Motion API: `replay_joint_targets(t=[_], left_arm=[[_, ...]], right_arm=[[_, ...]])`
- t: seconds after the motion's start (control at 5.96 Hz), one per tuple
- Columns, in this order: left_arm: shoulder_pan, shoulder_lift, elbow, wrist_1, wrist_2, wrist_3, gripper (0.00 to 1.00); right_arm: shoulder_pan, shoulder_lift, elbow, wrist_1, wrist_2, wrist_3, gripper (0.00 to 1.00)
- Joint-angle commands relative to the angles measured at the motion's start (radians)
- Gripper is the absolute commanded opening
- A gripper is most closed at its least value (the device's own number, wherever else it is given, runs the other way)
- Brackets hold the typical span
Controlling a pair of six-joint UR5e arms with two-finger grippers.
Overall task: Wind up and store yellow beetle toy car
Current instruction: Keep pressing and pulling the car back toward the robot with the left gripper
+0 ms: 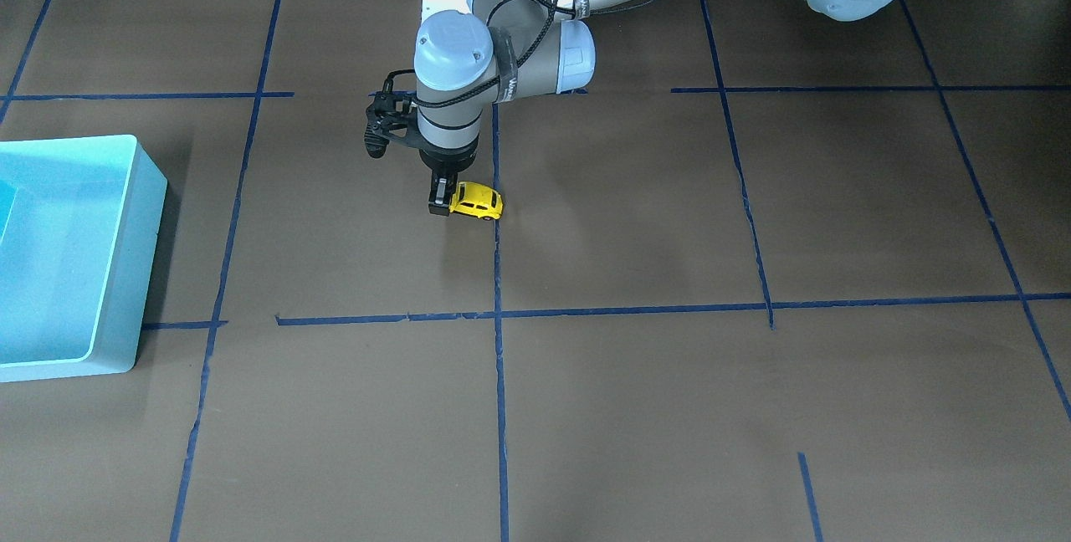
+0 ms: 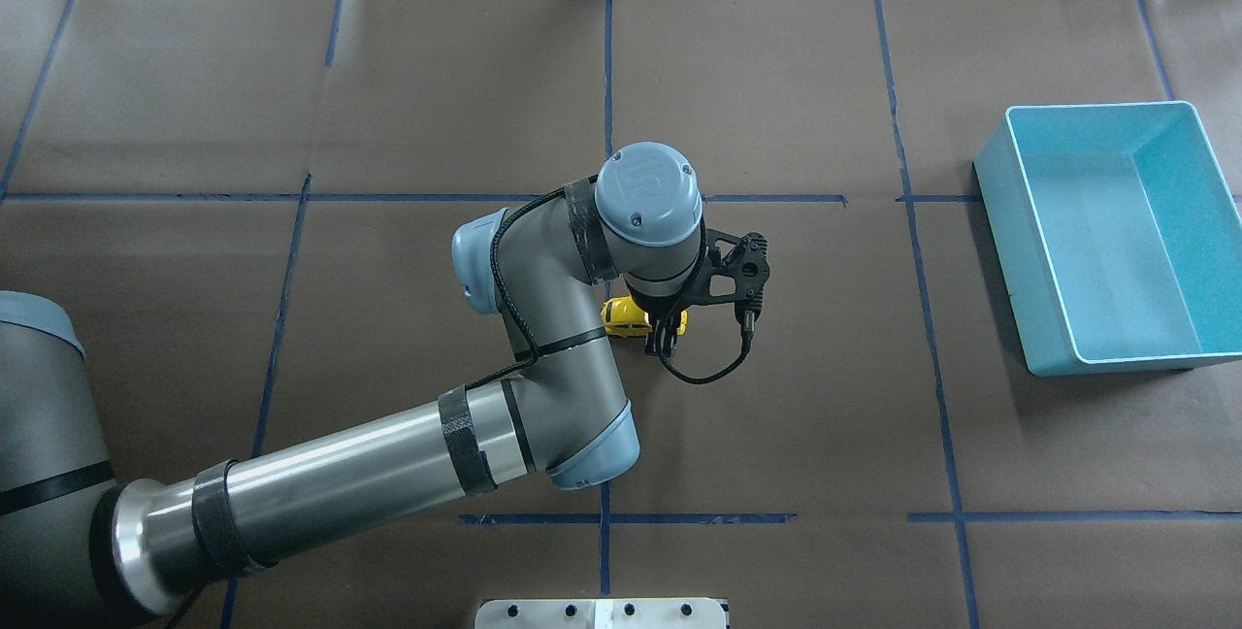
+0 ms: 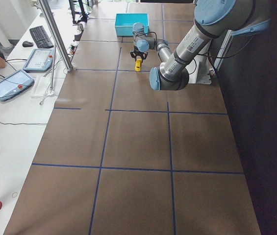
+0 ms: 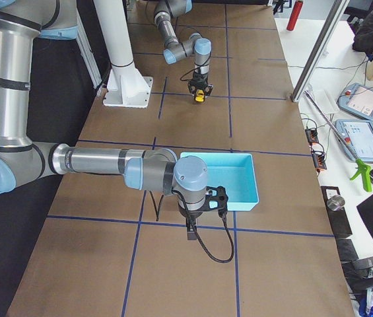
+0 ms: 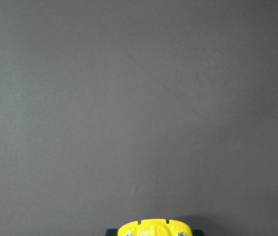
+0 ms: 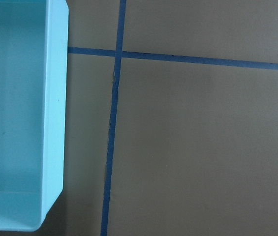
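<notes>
The left gripper [image 1: 441,207] points straight down, and its fingers [image 1: 438,195] pinch one end of the yellow beetle toy car [image 1: 477,201]. In the left wrist view a dark pad shows on each side of the yellow body. The rest of the car sticks out sideways from the fingers toward the robot's left. It sits level and low over the brown table [image 1: 636,408], but whether its wheels touch the surface cannot be told. The car's free end, the one away from the fingers, reaches a blue tape line [image 1: 495,258] that runs away from the robot just beside the grip. Well apart from these fingers, off to the robot's right, stands a light blue bin [image 2: 1019,250] with its open side up. Just beside one corner of that bin the right gripper [image 4: 191,232] hangs, pointing down over the table. It shows only in the side view, so whether its fingers are spread or pressed together cannot be told. Its wrist view shows the bin's wall and crossing tape lines below.
</notes>
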Motion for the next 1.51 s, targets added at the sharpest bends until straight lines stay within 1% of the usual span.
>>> replay_joint_targets(t=[0.0,0.34,0.67,1.34], left_arm=[[0.001,0.028,0.000,-0.036,0.001,-0.002,0.08],[-0.011,0.071,-0.021,-0.065,0.000,-0.027,0.09],[-0.031,0.145,-0.090,-0.070,0.001,-0.041,0.09],[-0.062,0.266,-0.181,-0.085,0.001,-0.042,0.10]], right_arm=[[0.000,0.000,0.001,0.000,-0.001,0.000,1.00],[0.000,0.001,0.001,0.000,-0.002,-0.002,1.00],[0.000,0.001,-0.001,0.000,-0.001,0.000,1.00],[0.000,0.003,-0.001,0.000,-0.004,0.000,1.00]])
